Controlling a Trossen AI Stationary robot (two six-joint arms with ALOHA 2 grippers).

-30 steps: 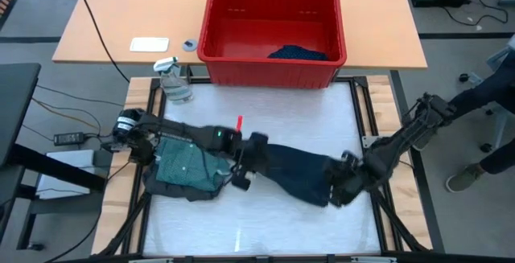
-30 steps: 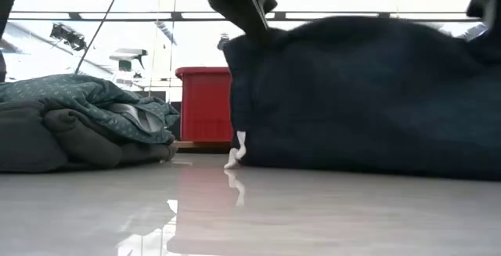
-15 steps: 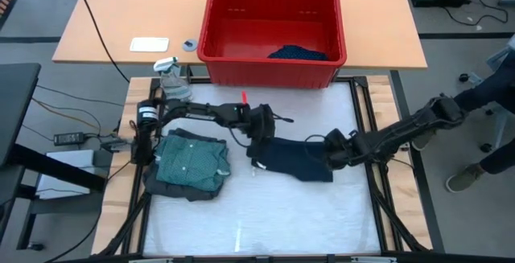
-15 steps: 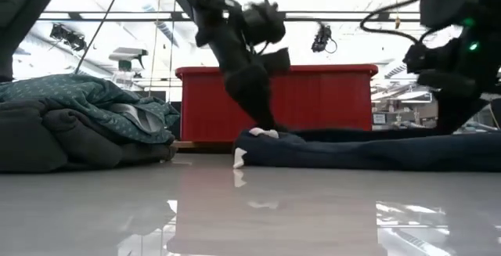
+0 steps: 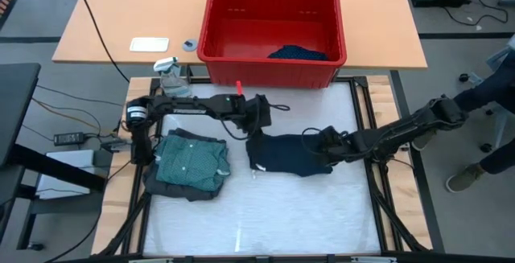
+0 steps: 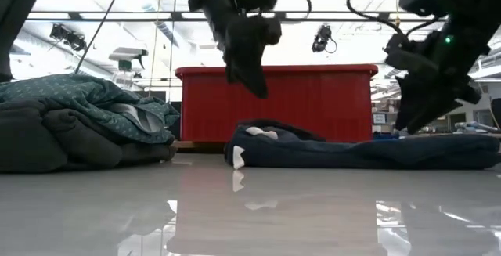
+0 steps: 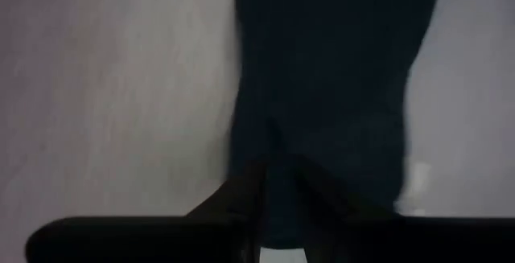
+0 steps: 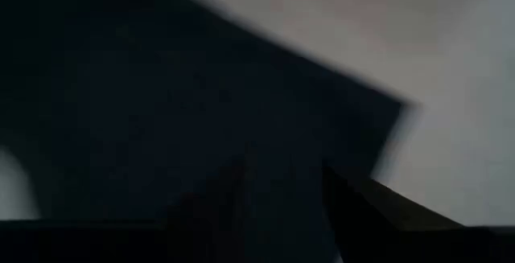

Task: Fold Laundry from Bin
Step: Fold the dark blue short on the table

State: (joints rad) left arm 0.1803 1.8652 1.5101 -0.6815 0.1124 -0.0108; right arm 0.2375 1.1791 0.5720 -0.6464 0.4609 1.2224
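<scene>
A folded navy garment (image 5: 290, 157) (image 6: 352, 150) lies flat on the white mat in the middle of the table, with a white tag (image 6: 238, 157) at its left end. My left gripper (image 5: 259, 117) (image 6: 254, 91) hangs slightly open above that left end, clear of the cloth. My right gripper (image 5: 320, 141) (image 6: 405, 123) stands open close over the garment's right part. At the table's left, a folded teal-green dotted shirt (image 5: 191, 162) rests on a dark grey piece (image 5: 161, 184). The red bin (image 5: 273, 58) at the far side holds another navy piece (image 5: 298, 53).
A spray bottle (image 5: 175, 82) stands at the far left corner of the mat. A white card (image 5: 150, 44) lies on the wooden table beside the bin. A person's leg (image 5: 491, 94) shows at the right. The near half of the mat (image 5: 257, 223) is free room.
Both grippers have carried the lifted navy garment from the near side toward the far edge and lowered it onto the mat, where it now lies folded and shorter. Both have let go. My left gripper has since risen clear toward the bin.
</scene>
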